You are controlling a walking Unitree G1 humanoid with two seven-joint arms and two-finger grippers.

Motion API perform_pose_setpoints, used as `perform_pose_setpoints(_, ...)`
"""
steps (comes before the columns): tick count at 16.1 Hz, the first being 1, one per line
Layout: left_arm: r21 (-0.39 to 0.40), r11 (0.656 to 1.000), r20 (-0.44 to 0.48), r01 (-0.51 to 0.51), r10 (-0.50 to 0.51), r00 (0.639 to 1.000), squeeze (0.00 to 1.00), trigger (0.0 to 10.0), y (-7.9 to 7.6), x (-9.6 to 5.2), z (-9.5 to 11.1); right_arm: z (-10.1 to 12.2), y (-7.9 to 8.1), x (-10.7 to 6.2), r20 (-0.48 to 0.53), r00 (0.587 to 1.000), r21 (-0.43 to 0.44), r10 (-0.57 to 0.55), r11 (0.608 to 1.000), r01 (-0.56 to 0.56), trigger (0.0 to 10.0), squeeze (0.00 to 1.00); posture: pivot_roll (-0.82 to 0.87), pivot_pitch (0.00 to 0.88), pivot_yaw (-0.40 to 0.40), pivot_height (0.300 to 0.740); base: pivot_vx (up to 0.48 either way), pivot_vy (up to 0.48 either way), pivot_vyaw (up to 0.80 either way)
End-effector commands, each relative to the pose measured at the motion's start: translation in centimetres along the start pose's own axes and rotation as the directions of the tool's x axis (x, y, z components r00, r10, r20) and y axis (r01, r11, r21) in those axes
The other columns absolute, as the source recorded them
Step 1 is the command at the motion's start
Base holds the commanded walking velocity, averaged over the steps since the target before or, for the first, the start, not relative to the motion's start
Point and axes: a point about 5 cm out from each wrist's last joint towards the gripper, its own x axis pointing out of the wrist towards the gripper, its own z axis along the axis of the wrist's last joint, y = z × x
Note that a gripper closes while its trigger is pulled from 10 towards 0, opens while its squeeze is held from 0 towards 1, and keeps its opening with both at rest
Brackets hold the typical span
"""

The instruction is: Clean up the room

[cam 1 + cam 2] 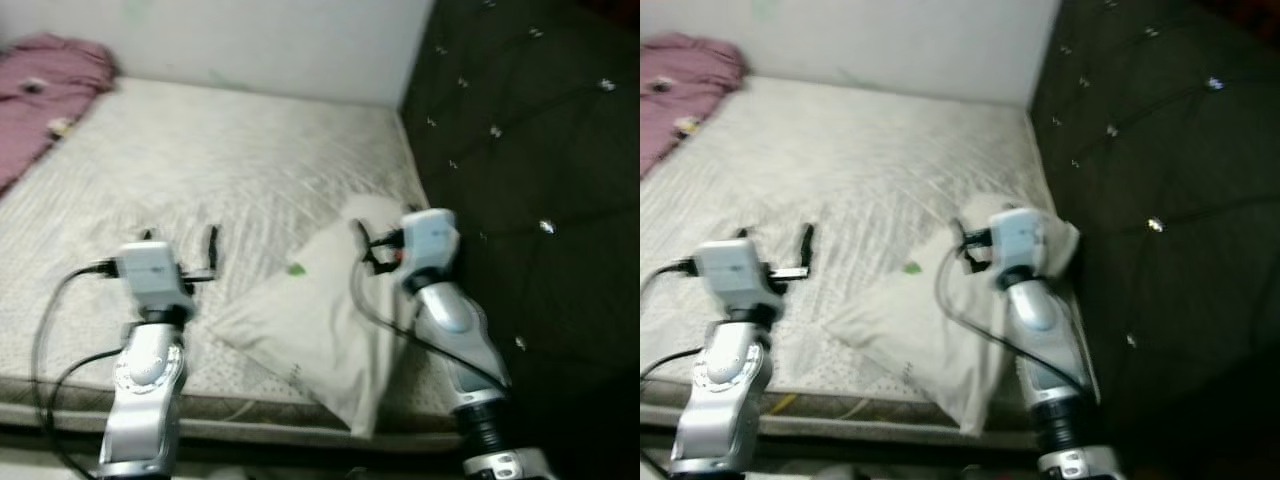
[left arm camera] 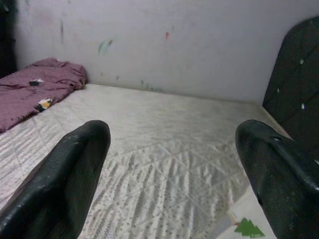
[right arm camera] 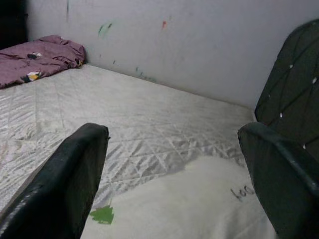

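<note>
Over the mattress (image 1: 200, 160), left gripper (image 2: 174, 164) open, right gripper (image 3: 174, 164) open above pillow (image 1: 310, 320)

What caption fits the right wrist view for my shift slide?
Right pincer open above a white pillow on the bare mattress, maroon blanket bunched at the far end.

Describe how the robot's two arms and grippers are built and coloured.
Both arms are silver with rounded joints and pale boxy wrist modules. Black cables loop along each. The left gripper and right gripper each have two long, matte black fingers with rounded tips.
</note>
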Motion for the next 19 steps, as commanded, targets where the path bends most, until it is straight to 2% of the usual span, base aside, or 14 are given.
perform_pose_setpoints(1,-0.014,1.0,0.0,0.021,-0.021,1.0,0.0,10.0,-0.8,0.2,0.2,-0.1,-1.4,-0.4,-0.014,0.999,-0.008,-0.039,0.999,0.039,10.0,0.0,-0.02,0.0,-0.051,0.74,0.0,0.0,-0.8)
perform_pose_setpoints(3,0.013,1.0,-0.003,0.016,-0.016,1.0,0.0,10.0,-0.8,0.0,0.1,-0.1,-1.5,-0.4,-0.009,0.999,-0.006,-0.045,0.999,0.045,10.0,0.0,-0.02,0.0,-0.047,0.74,0.0,0.0,-0.8)
perform_pose_setpoints(6,0.017,0.999,-0.009,0.033,-0.033,0.999,0.0,10.0,-1.0,0.0,0.0,-0.2,-1.4,-0.5,-0.01,0.999,-0.012,-0.045,0.999,0.045,10.0,0.0,-0.03,0.0,-0.044,0.74,0.0,0.0,0.0)
perform_pose_setpoints(11,0.019,0.999,0.001,0.032,-0.032,0.999,0.0,10.0,-0.9,0.4,0.2,-0.2,-1.3,-0.2,-0.012,0.999,-0.014,-0.042,0.999,0.041,10.0,0.0,-0.02,0.0,-0.051,0.74,0.0,-0.293,0.0)
perform_pose_setpoints(17,0.004,0.999,0.025,-0.045,0.045,0.999,0.0,10.0,0.1,1.1,0.7,0.4,-1.5,1.1,0.015,0.999,-0.022,-0.051,0.998,0.052,10.0,0.0,-0.01,0.0,-0.05,0.74,0.0,0.0,0.0)
perform_pose_setpoints(19,0.006,0.998,0.027,-0.062,0.062,0.998,0.0,10.0,0.2,1.3,0.6,0.9,-1.8,1.5,0.029,0.997,0.004,-0.076,0.997,0.076,10.0,0.0,-0.01,0.0,-0.047,0.74,0.0,0.0,0.0)
